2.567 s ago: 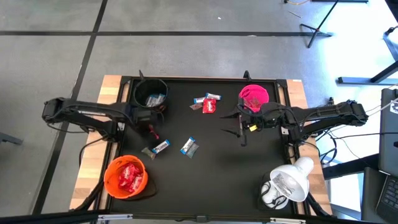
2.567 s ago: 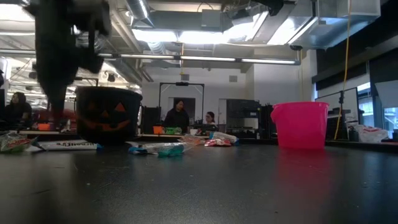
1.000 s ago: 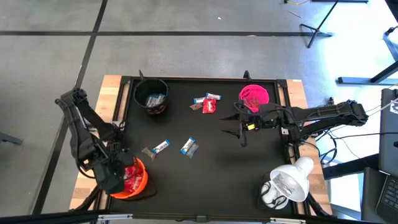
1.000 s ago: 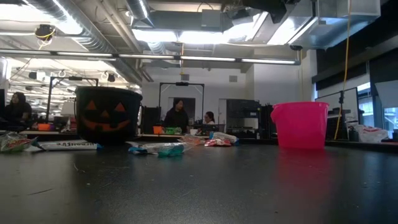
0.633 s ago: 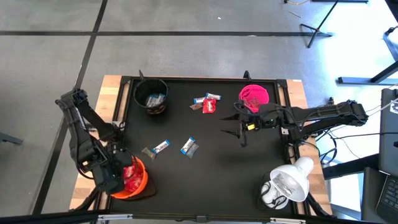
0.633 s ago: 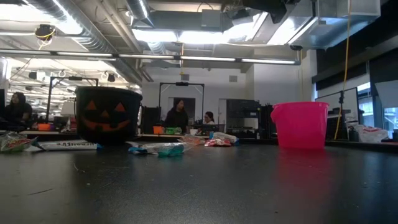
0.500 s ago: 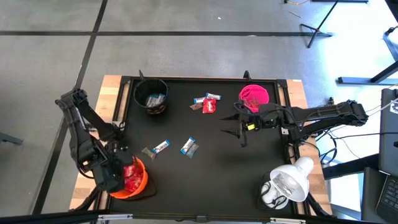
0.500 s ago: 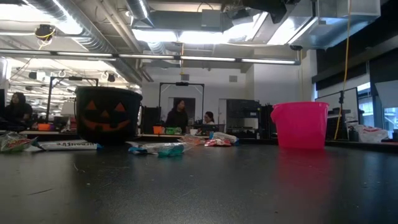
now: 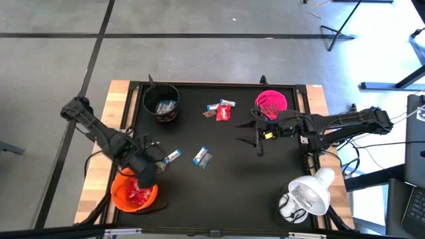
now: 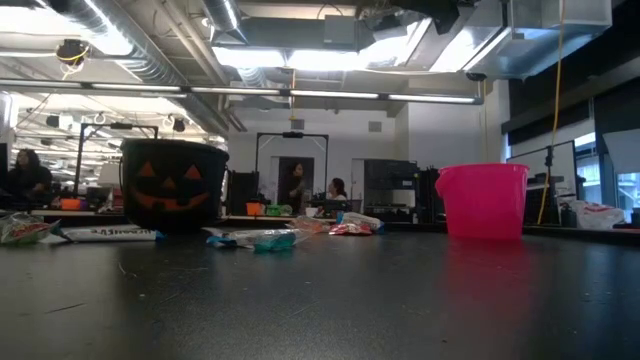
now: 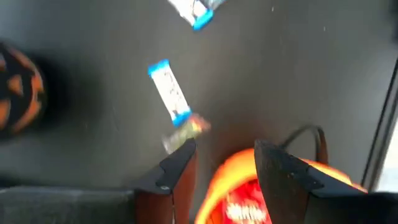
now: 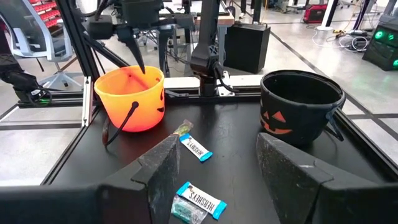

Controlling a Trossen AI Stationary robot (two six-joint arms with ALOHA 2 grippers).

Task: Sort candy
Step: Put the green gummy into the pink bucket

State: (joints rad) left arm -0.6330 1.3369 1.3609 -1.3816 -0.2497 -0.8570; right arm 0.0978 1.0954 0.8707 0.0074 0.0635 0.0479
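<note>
Blue-and-white candy lies on the black table: one piece (image 9: pixel 171 157) next to a small crumpled wrapper, another (image 9: pixel 201 156), and a cluster with red pieces (image 9: pixel 221 110) farther back. The orange bowl (image 9: pixel 118 192) at the near left holds red candy (image 9: pixel 137 194). The black bowl (image 9: pixel 161 102) holds blue-and-white candy. The pink bowl (image 9: pixel 271 103) stands far right. My left gripper (image 9: pixel 147 167) hangs open over the orange bowl's far rim, pointing down, nothing between its fingers (image 11: pixel 177 168). My right gripper (image 9: pixel 252 137) waits open above the table, near the pink bowl.
A white lamp (image 9: pixel 307 194) stands at the table's near right corner. In the low view the black bowl (image 10: pixel 175 186) and pink bowl (image 10: pixel 483 200) stand at the back, with candy (image 10: pixel 255 238) between them. People move in the room behind.
My left arm has swung from over the orange bowl's near left side toward the table's middle, and its gripper has turned. It now hangs over the bowl's far rim, close to the nearest blue-and-white candy. The candy on the table has stayed put.
</note>
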